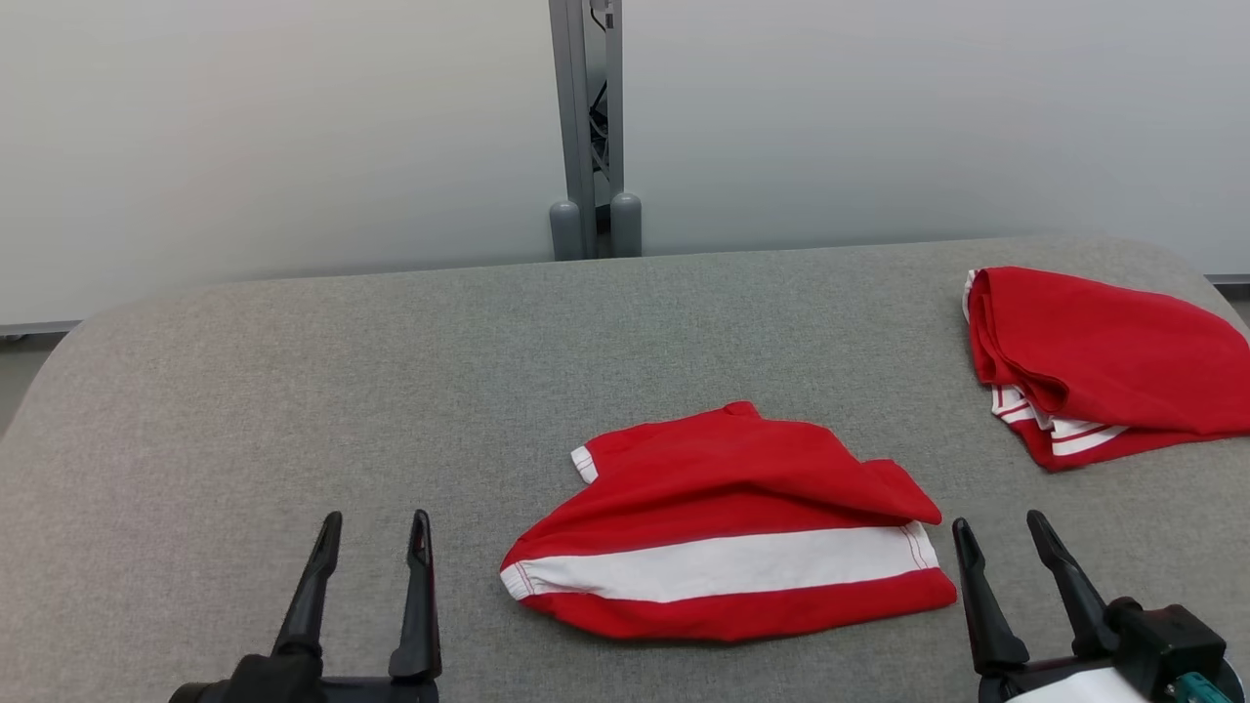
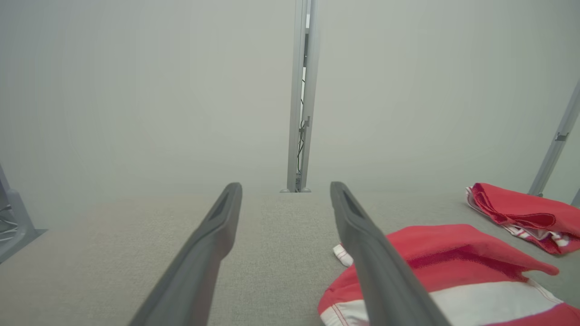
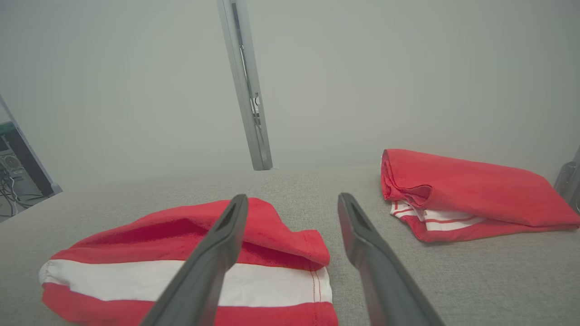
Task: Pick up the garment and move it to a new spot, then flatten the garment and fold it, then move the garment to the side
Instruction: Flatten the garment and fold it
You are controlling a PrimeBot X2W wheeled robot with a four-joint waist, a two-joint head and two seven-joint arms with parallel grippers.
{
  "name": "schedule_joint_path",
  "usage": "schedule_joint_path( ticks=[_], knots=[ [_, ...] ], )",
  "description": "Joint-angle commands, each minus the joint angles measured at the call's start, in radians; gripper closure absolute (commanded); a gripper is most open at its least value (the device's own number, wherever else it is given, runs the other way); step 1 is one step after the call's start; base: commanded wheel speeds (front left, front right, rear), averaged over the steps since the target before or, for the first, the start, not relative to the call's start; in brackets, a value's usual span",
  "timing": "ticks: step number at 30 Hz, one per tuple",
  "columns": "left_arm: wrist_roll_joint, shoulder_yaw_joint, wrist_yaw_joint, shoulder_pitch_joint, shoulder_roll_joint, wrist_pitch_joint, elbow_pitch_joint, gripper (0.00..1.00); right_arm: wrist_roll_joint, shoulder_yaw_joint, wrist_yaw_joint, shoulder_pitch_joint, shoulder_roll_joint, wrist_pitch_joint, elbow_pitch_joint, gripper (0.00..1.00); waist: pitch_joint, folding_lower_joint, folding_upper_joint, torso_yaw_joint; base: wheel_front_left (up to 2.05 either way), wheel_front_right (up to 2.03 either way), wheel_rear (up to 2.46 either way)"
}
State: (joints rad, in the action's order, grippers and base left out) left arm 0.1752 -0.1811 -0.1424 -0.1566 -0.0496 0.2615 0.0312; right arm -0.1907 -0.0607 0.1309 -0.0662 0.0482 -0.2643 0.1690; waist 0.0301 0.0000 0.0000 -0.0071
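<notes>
Garment (image 1: 728,527), red and white, lying on table (image 1: 293,391); we are holding left tool (image 1: 378,517) and right tool (image 1: 998,520) spread, empty.

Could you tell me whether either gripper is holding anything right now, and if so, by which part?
Nothing is held: the left gripper and right gripper are both open, flanking the nearer red-and-white garment.

The folded garment (image 1: 1104,361) at the far right is cut off by the head view's right edge. The near garment (image 2: 453,253) is partly hidden behind a finger (image 2: 385,276) of the left gripper (image 2: 285,186) and cut by the bottom edge of the left wrist view.
</notes>
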Motion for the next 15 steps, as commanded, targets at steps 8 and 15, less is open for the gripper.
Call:
schedule_joint_path(
  ticks=[8,15],
  knots=[
    [0.009,0.048,-0.029,-0.045,-0.003,0.004,0.029,0.0,-0.001,0.024,0.0,-0.026,0.005,0.0,-0.079,0.0,-0.006,0.0,0.0,-0.003,0.0,0.0,0.0],
    [0.011,0.042,-0.028,-0.029,-0.003,0.004,0.025,0.0,0.007,0.01,0.0,-0.031,0.005,0.0,-0.11,0.0,-0.009,0.0,0.0,-0.003,0.0,0.0,0.0]
  ],
)
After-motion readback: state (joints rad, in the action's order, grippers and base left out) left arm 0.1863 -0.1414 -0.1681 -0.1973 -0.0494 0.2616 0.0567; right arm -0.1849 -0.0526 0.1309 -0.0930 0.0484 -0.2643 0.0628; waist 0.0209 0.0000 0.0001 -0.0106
